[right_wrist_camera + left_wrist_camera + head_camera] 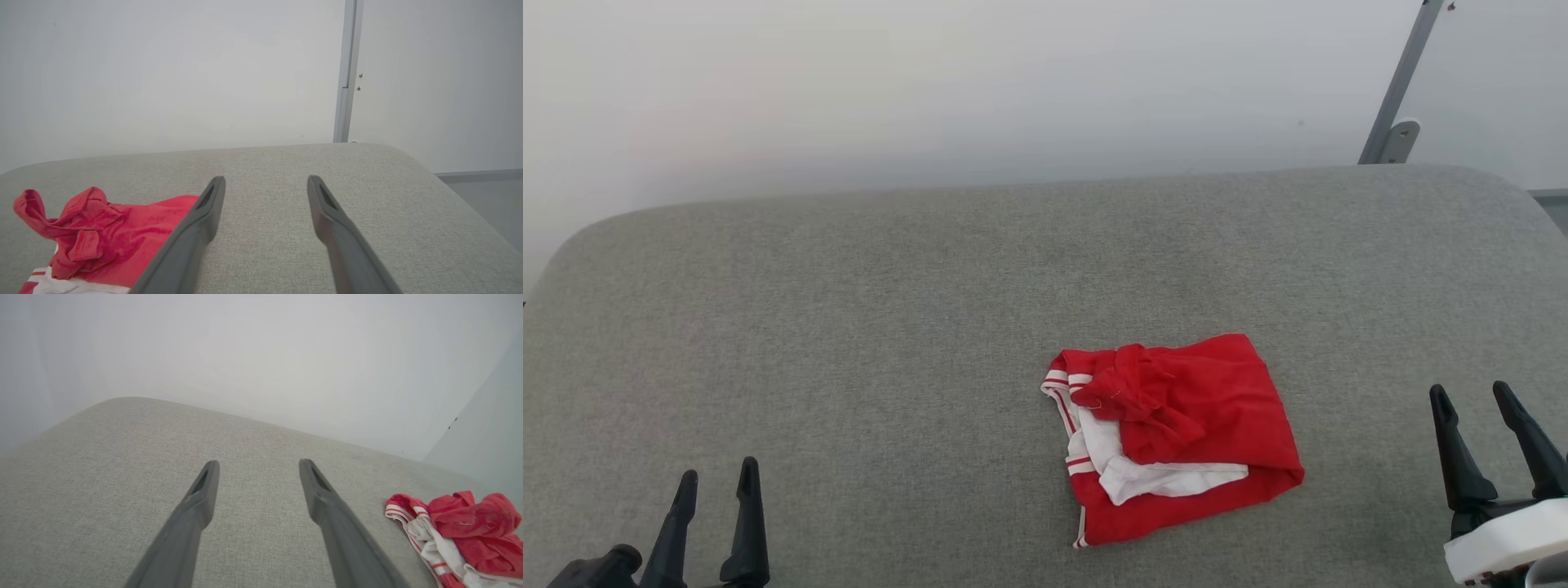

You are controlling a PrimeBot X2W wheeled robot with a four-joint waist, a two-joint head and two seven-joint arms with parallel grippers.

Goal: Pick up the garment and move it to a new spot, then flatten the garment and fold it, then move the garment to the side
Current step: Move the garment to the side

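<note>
The garment is a red shirt with white sleeves and striped trim, lying bunched and loosely folded on the grey padded table, right of centre. No lettering shows. My left gripper stands open at the lower left, far from the cloth. At the lower right my right gripper is open too, a short way right of the garment. In the left wrist view the garment lies right of the open left gripper. The right wrist view has the garment left of the open right gripper, partly behind the left finger.
A pale wall runs behind the table's far edge. A grey metal post with a bracket stands at the far right corner, seen as a post in the right wrist view. The table's corners are rounded.
</note>
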